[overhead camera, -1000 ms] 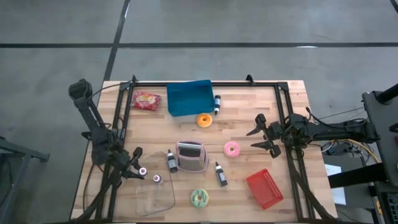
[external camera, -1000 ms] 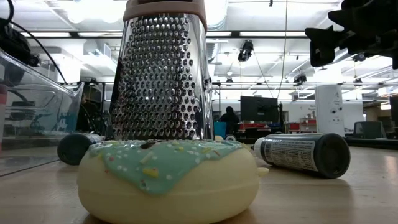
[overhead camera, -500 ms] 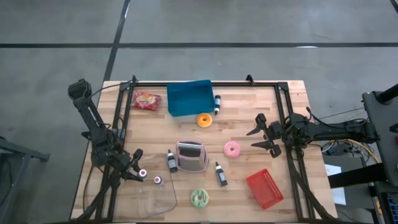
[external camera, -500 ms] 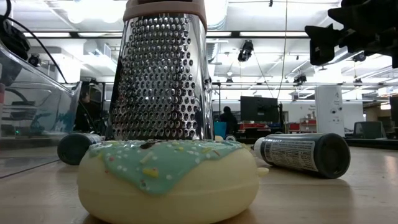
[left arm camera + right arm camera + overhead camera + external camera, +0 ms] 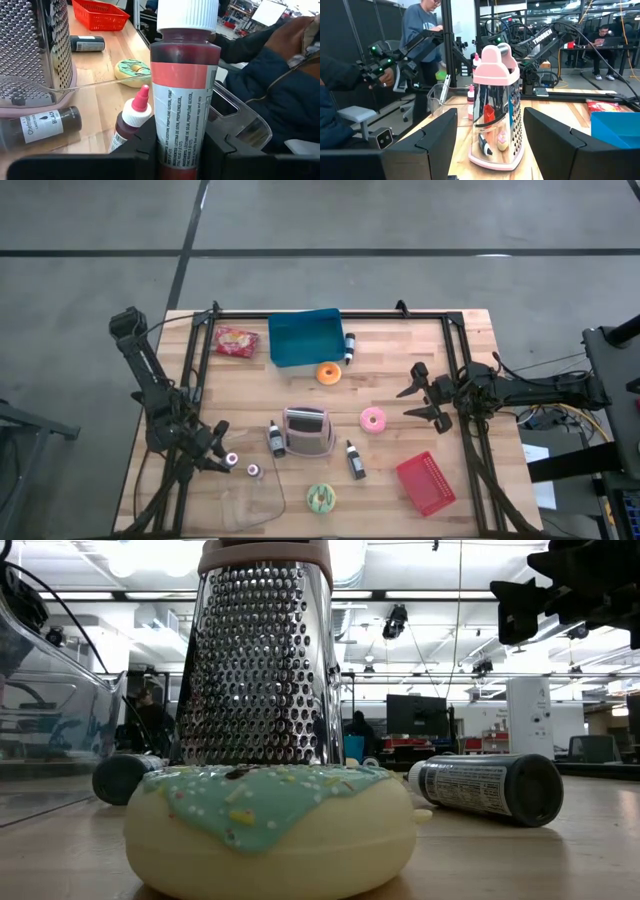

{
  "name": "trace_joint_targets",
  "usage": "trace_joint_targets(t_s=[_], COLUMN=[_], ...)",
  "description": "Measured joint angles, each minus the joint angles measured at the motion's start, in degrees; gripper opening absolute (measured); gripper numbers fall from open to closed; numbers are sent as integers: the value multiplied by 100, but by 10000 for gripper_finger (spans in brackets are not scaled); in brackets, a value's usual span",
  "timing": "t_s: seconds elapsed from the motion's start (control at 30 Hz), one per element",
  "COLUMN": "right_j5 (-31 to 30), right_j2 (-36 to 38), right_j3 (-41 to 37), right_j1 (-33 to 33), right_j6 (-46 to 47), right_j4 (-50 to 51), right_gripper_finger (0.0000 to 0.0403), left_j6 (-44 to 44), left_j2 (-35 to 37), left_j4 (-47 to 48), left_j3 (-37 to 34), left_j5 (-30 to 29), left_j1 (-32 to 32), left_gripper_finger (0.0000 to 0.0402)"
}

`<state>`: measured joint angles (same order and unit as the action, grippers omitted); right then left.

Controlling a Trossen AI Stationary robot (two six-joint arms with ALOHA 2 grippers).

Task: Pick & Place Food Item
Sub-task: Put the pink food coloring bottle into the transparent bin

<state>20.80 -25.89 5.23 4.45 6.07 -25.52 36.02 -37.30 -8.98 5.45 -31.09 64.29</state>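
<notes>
Donuts (green point(image 5: 321, 498), pink point(image 5: 373, 419), orange point(image 5: 329, 373)) all lie untouched on the table point(image 5: 470, 360). Left gripper point(image 5: 182, 145), clamped on a red bottle point(image 5: 182, 85), has eased slightly; right gripper point(image 5: 418, 393) waits spread apart beside the pink one.

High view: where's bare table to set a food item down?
Free: the patch between the orange donut, pink donut and right gripper. Crowded: around the metal grater, with small dark bottles beside it.

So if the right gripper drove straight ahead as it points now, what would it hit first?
Probably the grater, centred ahead of the right gripper with open jaws. From above, the pink donut sits near that line, so depth is uncertain.
</notes>
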Motion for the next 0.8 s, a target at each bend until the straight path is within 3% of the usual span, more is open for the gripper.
trace_joint_targets(t_s=[0.23, 0.57, 0.7, 0.8], right_j5=[1, 2, 2, 0], right_j2=[0, -1, 0, 0], right_j3=[0, 2, 2, 2], right_j1=[0, 0, -2, -1], right_j6=[1, 53, 61, 59], right_j4=[0, -4, -7, -9], right_gripper_finger=[224, 224, 224, 224], left_j6=[106, -299, -709, -260], left_j2=[0, -5, -108, -351], left_j4=[1, 173, 1362, 2972], left_j3=[7, 143, 911, 1748], left_j5=[46, 144, 384, 387], left_j1=[-4, -2, 2, -72], left_gripper_finger=[115, 80, 80, 80])
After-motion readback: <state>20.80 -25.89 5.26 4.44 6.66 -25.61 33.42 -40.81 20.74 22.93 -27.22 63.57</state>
